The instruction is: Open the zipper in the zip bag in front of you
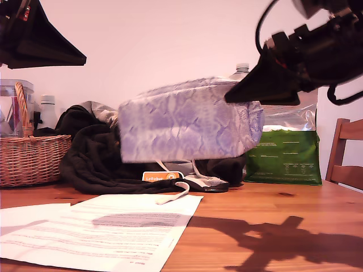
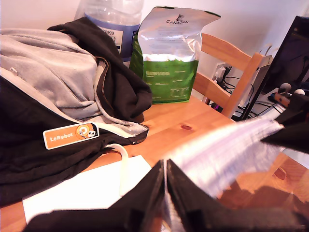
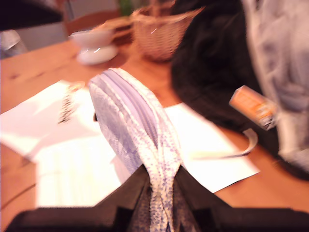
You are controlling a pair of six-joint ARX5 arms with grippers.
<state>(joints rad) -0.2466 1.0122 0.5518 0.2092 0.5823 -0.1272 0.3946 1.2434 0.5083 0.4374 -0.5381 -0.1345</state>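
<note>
**A:** The soft lilac-and-white snakeskin-print zip bag [image 1: 187, 122] is off the wooden table [image 1: 272, 209], hanging in the air above the white printed sheets [image 1: 113, 226] that lie toward the table's front edge.

**B:** And the second gripper [image 3: 161, 193] has it: jaws narrow, clamped on one end of the pouch. The thin purple zipper [image 3: 133, 104] runs away from it along the curved top, and it looks closed.

**A:** The first gripper [image 2: 166, 193]?

**B:** Its jaws stand almost together, with a pale blurred strip at the slit. That strip isn't actually nipped, the pictures show.

**A:** So the step looks like lift-and-brace, with the unzipping not yet begun.

**B:** Agreed. Next, the second gripper lets the pouch go; later, one pincer must find the small pull tab, which can't be made out here, pinch it, and draw it along the zip line while the other end is held taut.

**A:** Count?

**B:** One pouch, one zipper, two grippers. Behind, toward the table's back edge: one green-and-silver foil bag [image 1: 283, 156], one woven wicker basket [image 1: 31, 158], one heap of dark clothing [image 1: 93, 158].
</note>
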